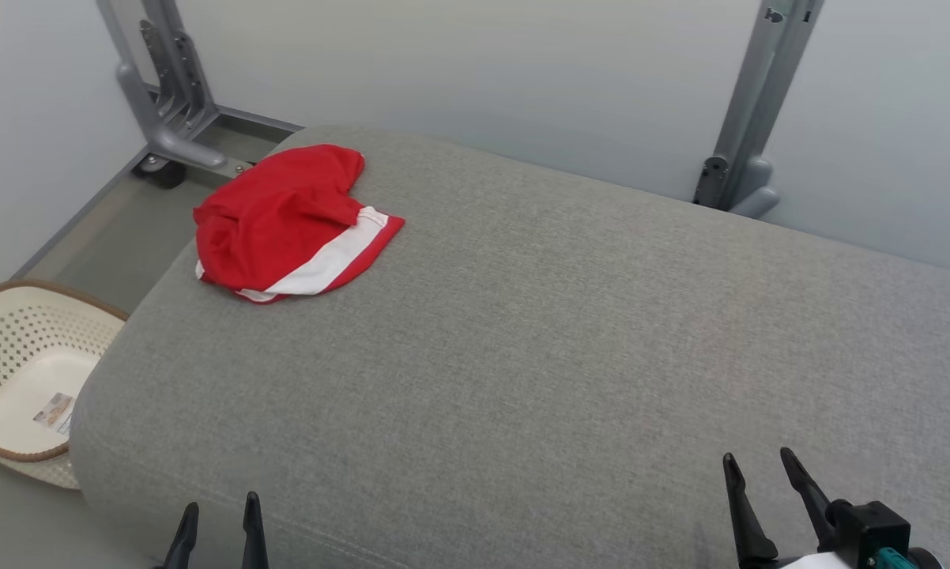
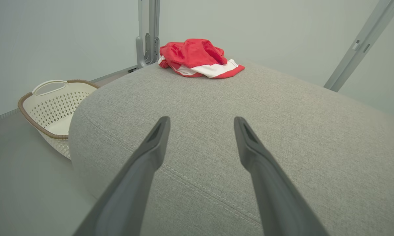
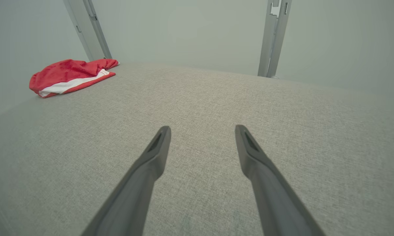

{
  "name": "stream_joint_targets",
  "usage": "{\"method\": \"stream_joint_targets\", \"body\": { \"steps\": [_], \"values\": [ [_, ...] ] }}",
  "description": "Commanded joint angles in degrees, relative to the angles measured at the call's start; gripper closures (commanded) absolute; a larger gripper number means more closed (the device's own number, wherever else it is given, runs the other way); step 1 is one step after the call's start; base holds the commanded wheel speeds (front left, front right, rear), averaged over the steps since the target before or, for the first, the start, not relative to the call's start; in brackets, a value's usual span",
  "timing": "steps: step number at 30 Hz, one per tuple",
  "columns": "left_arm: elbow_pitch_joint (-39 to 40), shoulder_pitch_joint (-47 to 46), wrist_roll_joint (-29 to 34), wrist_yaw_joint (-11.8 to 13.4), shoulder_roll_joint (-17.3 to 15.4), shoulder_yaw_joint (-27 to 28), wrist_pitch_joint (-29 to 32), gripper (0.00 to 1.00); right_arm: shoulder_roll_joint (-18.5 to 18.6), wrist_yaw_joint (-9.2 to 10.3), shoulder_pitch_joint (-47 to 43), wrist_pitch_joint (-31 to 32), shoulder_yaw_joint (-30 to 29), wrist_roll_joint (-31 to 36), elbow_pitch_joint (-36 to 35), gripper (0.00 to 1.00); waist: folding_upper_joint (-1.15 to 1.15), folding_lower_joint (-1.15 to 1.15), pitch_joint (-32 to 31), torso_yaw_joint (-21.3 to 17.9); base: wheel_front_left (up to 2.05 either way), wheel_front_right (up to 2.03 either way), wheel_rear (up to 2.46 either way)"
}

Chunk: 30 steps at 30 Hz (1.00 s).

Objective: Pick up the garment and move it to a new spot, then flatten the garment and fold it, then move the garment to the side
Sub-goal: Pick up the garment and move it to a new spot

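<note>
A crumpled red garment (image 1: 285, 221) with a white band lies at the far left corner of the grey cushioned surface (image 1: 570, 332). The left wrist view has the garment (image 2: 198, 58) far ahead of the fingers, and the right wrist view has it (image 3: 69, 76) at the upper left. My left gripper (image 1: 220, 506) hangs at the near left edge, open and holding nothing. At the near right, my right gripper (image 1: 758, 462) also stands open and empty. Both are far from the garment.
A cream perforated laundry basket (image 1: 24, 379) sits on the floor to the left of the cushion. Grey metal frame posts (image 1: 167, 95) (image 1: 752, 118) stand behind the cushion against a pale wall.
</note>
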<state>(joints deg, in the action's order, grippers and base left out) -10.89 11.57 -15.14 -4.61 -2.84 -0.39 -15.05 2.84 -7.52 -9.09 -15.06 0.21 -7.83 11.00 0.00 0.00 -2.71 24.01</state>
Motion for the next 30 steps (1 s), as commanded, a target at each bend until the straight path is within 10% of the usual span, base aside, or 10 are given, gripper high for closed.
{"method": "stream_joint_targets", "body": {
  "steps": [1,30],
  "values": [
    [0.64,0.98,-0.62,0.2,-0.12,0.2,-0.15,0.0,0.15,0.06,0.82,-0.15,0.67,0.0,0.28,0.0,0.0,0.0,-0.64,3.44,0.0,0.0,0.0],
    [-1.78,-6.67,-0.3,-1.43,-0.12,2.29,-0.15,0.0,0.18,0.06,0.71,-0.15,0.45,1.74,-0.17,0.0,0.0,0.0,4.27,1.75,0.0,0.0,0.0]
  ]
}}
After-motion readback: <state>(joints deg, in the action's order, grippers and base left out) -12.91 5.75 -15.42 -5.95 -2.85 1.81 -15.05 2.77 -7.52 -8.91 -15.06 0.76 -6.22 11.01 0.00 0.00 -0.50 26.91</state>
